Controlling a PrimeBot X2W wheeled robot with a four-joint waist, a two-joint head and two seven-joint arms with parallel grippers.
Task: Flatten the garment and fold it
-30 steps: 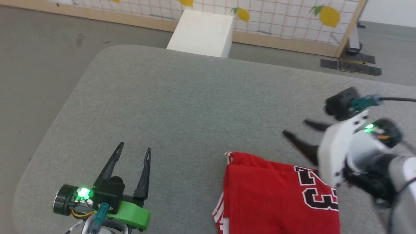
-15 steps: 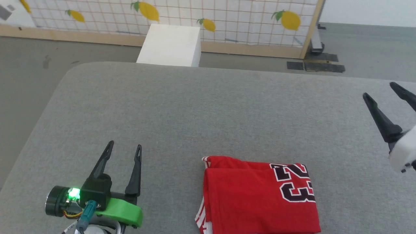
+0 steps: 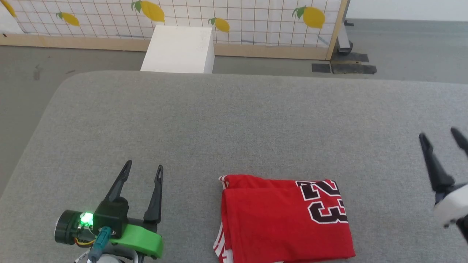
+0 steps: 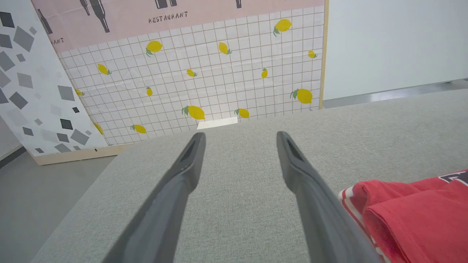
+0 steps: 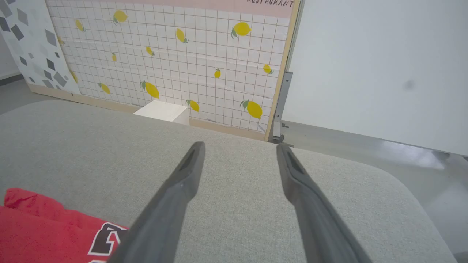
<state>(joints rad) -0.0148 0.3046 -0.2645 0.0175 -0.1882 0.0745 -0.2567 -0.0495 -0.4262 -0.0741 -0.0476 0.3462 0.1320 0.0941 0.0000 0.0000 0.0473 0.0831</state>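
The garment (image 3: 281,219), a red jersey with a black "23", lies folded into a neat rectangle at the near middle of the grey table (image 3: 234,120); striped white trim peeks out at its left edge. My left gripper (image 3: 143,168) rests open to its left, nothing between the fingers. At the far right my right gripper (image 3: 440,134) stands open and apart from the cloth. The left wrist view has the garment (image 4: 413,215) at the lower right, beside my left gripper (image 4: 240,136). In the right wrist view the garment (image 5: 47,230) sits lower left of my right gripper (image 5: 240,145).
A white box (image 3: 179,49) stands on the floor beyond the table's far edge. Behind it runs a lemon-patterned tiled panel (image 3: 234,18) on a wooden frame. Grey floor (image 3: 22,95) surrounds the table on the left and far side.
The head camera has swung, shifting the whole picture. My right gripper has drawn away from over the garment to the right side, leaving the folded cloth lying uncovered. The left gripper has shifted slightly.
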